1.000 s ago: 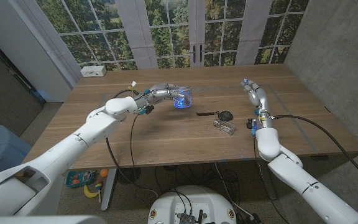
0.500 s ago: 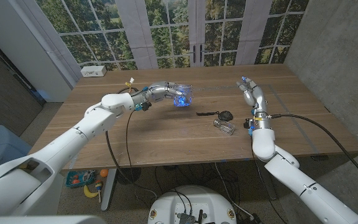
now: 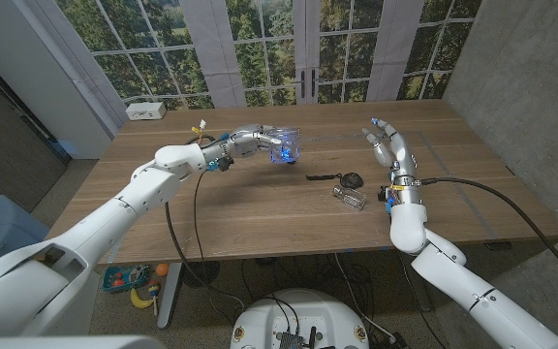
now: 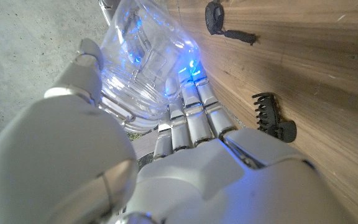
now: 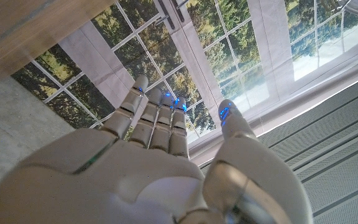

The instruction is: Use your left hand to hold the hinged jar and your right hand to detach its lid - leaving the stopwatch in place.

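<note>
My left hand point(image 3: 258, 142) gripped the clear hinged jar point(image 3: 284, 148); my right hand point(image 3: 391, 145) hung spread and empty beyond the stopwatch point(image 3: 353, 180).

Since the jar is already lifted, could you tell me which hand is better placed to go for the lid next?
The right hand: it is open and holds nothing, raised over the table. The left hand grips the hinged jar, so it is occupied.

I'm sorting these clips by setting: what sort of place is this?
Probably an indoor room used as a robot test space: a wooden table stands before a cloth backdrop printed with tall paned windows and trees, and cables hang below the table.
</note>
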`<state>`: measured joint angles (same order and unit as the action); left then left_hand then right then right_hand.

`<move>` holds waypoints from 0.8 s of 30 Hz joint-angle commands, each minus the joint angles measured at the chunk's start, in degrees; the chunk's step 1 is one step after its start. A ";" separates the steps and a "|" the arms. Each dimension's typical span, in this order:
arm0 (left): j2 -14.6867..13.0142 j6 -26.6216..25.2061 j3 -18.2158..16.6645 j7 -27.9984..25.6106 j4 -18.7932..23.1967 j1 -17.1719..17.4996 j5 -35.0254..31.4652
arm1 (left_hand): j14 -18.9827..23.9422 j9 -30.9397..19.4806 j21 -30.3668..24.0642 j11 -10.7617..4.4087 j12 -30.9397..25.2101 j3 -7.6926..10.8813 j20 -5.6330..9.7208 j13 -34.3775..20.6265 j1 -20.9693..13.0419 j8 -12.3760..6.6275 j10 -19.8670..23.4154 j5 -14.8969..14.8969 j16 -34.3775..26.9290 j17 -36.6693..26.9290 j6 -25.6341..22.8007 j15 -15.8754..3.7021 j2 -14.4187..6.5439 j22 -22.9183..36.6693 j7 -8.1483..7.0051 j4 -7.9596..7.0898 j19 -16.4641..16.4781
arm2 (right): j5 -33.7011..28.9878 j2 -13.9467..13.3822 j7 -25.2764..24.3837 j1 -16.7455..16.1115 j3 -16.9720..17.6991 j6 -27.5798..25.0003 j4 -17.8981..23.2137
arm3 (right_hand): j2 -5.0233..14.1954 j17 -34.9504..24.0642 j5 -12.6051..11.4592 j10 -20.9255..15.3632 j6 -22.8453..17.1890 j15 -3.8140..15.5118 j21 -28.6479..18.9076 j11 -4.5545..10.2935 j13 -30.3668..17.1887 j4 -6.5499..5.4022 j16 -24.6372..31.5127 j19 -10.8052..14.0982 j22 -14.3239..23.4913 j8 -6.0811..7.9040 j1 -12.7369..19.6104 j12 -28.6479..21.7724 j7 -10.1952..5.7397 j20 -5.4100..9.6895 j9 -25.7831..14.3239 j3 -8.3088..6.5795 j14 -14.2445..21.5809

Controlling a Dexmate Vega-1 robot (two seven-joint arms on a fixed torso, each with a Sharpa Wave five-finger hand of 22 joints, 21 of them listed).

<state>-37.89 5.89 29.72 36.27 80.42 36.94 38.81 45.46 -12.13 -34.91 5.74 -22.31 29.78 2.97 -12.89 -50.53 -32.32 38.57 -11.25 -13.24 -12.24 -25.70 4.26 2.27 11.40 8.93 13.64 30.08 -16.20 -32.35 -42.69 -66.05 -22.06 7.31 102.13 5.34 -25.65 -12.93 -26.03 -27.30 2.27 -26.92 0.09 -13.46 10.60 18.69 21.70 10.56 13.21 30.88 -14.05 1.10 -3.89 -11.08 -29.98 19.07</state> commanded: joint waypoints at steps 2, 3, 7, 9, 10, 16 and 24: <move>2.73 4.13 -1.43 6.30 -4.99 0.51 5.60 | 8.84 -5.11 -0.46 -17.32 -0.24 7.71 0.03 -3.81 -5.46 -3.92 19.00 -0.46 0.20 -0.23 -19.98 -17.54 -13.13 0.06 -13.95 -8.17 -0.58 | -5.44 -1.77 -0.87 -1.07 -1.42 -2.86 3.63 | -0.17 -0.40 0.05 -2.33 -2.19 1.54 -0.21 0.11 -0.62 -0.45 0.98 0.46 0.14 1.01 0.93 -1.06 0.22 -0.01 -0.18 0.60 1.45; 2.93 4.28 -1.29 6.94 -5.69 0.14 5.54 | 8.59 -5.21 -0.46 -17.33 -0.25 7.68 0.05 -3.92 -5.42 -3.98 19.07 -0.51 0.29 -0.24 -19.93 -17.57 -13.04 0.04 -14.05 -8.17 -0.74 | -5.70 -1.73 -0.91 -0.98 -1.56 -3.03 3.64 | -0.28 -0.45 0.11 -2.63 -2.28 1.51 -0.19 -0.03 -0.69 -0.52 1.03 0.45 0.14 1.00 0.91 -1.19 0.23 -0.02 -0.19 0.76 1.46; 3.83 4.22 -0.48 10.23 -8.60 -1.77 5.46 | 7.20 -5.65 -0.37 -17.22 -0.16 7.60 0.03 -4.33 -5.11 -4.28 19.10 -0.84 0.86 -0.17 -19.97 -17.55 -12.82 -0.03 -14.82 -8.43 -1.59 | -7.27 -1.47 -1.49 -0.61 -2.30 -4.04 3.68 | -0.72 -0.58 0.27 -2.99 -2.75 1.92 -0.36 0.37 -0.93 -0.55 1.29 1.04 0.16 1.08 1.10 -1.37 0.14 0.03 -0.22 1.15 1.83; 4.29 4.23 -0.11 11.44 -9.86 -2.65 5.22 | 6.65 -5.87 -0.31 -17.21 -0.11 7.58 0.03 -4.53 -4.94 -4.48 19.10 -1.02 1.05 -0.16 -20.09 -17.54 -12.77 -0.07 -14.93 -8.60 -2.02 | -7.96 -1.01 -2.19 -0.66 -2.58 -4.78 3.93 | -0.99 -0.69 0.36 -3.46 -3.24 2.46 -0.48 0.79 -1.15 -0.32 1.67 1.48 0.16 1.20 1.80 -1.59 -0.31 0.04 -0.24 1.26 2.46; 4.59 4.28 -0.04 11.89 -10.46 -2.95 5.26 | 6.42 -5.92 -0.32 -17.21 -0.09 7.55 0.02 -4.58 -4.86 -4.51 19.09 -1.07 1.15 -0.14 -20.08 -17.49 -12.69 -0.08 -15.07 -8.65 -2.05 | -8.62 -0.74 -2.74 -0.66 -2.77 -5.40 4.06 | -1.17 -0.80 0.39 -4.45 -3.72 2.73 -0.59 1.23 -1.38 -0.07 1.90 1.93 0.16 1.31 2.85 -2.01 -0.72 0.40 -0.26 1.24 2.71; 6.79 4.80 0.30 16.14 -15.16 -5.15 5.99 | 5.29 -6.46 -0.30 -17.25 0.04 7.32 0.07 -5.06 -4.20 -4.95 19.17 -1.59 1.49 -0.06 -20.22 -17.41 -12.35 -0.21 -15.81 -9.24 -2.62 | -12.03 0.12 -5.64 -0.19 -4.10 -7.19 3.83 | -2.13 -1.24 0.78 -6.02 -5.43 4.61 -1.04 2.72 -2.13 0.39 2.93 3.49 0.16 1.73 7.03 -2.70 -2.29 1.11 -0.31 1.16 3.96; 10.86 5.58 -0.05 21.89 -23.05 -7.96 7.70 | 4.51 -6.84 -0.26 -17.29 0.02 7.12 0.08 -5.40 -3.83 -5.41 19.54 -2.07 1.71 0.06 -20.67 -17.41 -11.93 -0.32 -16.33 -9.46 -2.96 | -15.54 0.55 -6.97 0.68 -6.21 -9.99 4.04 | -4.44 -1.80 2.14 -7.74 -8.86 5.85 -1.18 4.14 -3.11 0.12 3.84 4.27 0.17 2.87 9.92 -3.48 -4.19 1.47 -0.35 2.31 4.59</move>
<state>-31.28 10.30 29.64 50.17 66.08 32.39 44.60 44.31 -12.14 -34.92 5.75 -21.85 28.60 2.56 -14.12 -50.53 -32.32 38.58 -12.16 -11.53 -12.21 -25.70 1.32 2.27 10.92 8.93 12.60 27.43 -27.18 -32.71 -47.31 -66.37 -25.60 0.72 105.82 1.25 -27.17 -11.11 -33.12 -34.78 2.76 -27.80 3.72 -16.10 10.66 22.00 25.28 10.55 15.50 39.65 -17.02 -2.60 -2.35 -11.35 -28.13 23.05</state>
